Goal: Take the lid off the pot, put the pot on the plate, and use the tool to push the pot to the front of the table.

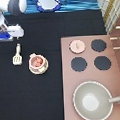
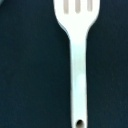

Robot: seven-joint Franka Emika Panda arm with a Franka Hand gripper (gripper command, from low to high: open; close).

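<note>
One arm: single gripper [image 1: 6,34] at the exterior view's upper left, over the table [image 1: 52,86], just above the tool's handle end.
Gripper state: cannot tell open or closed; nothing visibly held.
Tool [image 1: 16,54]: cream spatula flat on the table, long axis running top to bottom in the exterior view, handle toward the top, slotted blade toward the bottom. Wrist view shows it [image 2: 77,65] centred, lying free on the dark surface.
Key relation: pot [image 1: 37,62] lies to the tool's right and slightly lower in the exterior view, just beside the blade, not touching.
Pot status: open, reddish balls visible inside, sitting on the plate [image 1: 32,68]; rim of plate shows around it.
Lid [image 1: 77,45]: already off, resting on the stove panel [image 1: 116,68] near its upper left corner, beside the burners.
Burners [image 1: 79,63]: three black discs visible, well apart from the pot.
Grey sink [image 1: 92,100]: lower right on the stove panel, far from the work.
Obstructions: none seen between gripper and tool.
</note>
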